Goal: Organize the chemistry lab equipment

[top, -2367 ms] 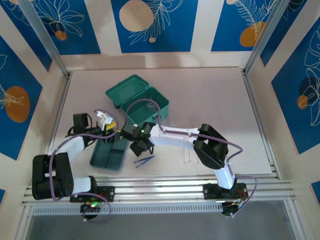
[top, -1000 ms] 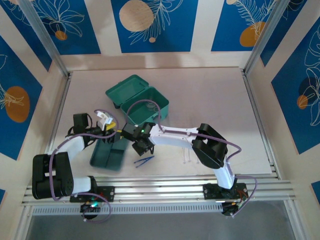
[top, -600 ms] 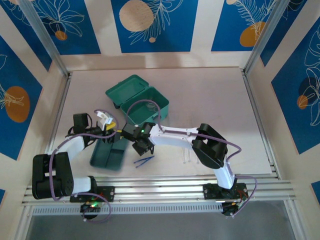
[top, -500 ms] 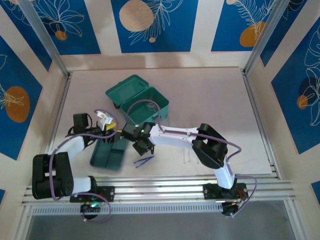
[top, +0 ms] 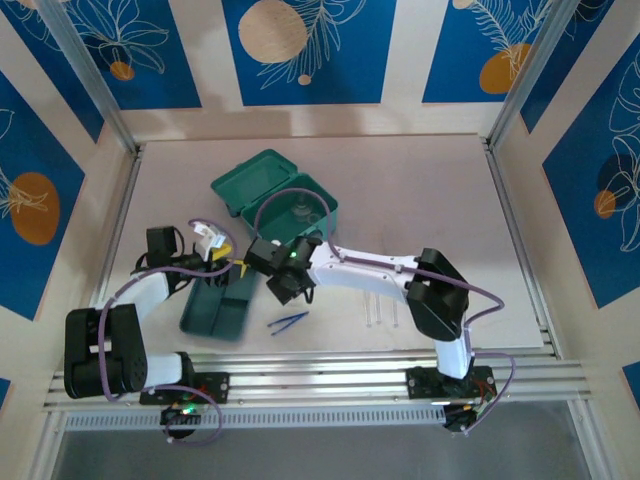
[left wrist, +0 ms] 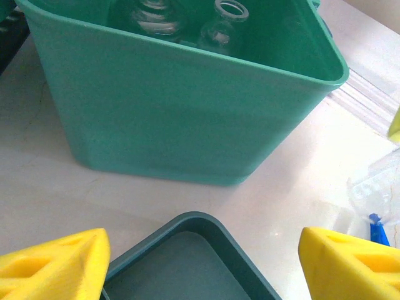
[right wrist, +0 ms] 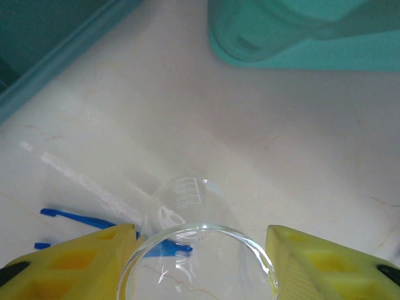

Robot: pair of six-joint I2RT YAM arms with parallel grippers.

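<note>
The teal hinged case (top: 262, 188) stands open at the back left, with clear glassware (left wrist: 225, 25) inside its base (left wrist: 175, 112). In front of it lies the dark-green divided tray (top: 222, 305). My right gripper (top: 285, 285) is shut on the small clear glass beaker (right wrist: 197, 250), with a yellow finger touching each side of its rim. Under the beaker, the blue tweezers (right wrist: 81, 220) lie on the table. My left gripper (left wrist: 203, 256) is open over the tray's corner (left wrist: 206, 228). Clear tubes (top: 380, 312) lie to the right of the tweezers (top: 288, 321).
The case's near wall (right wrist: 300, 44) and the tray's edge (right wrist: 56, 56) border the patch of table under my right gripper. The two grippers are close together between tray and case. Open tabletop stretches to the right and back.
My right arm has swung its elbow to the right, and its gripper has shifted slightly towards the case. The left arm, tray, case and tweezers have not moved.
</note>
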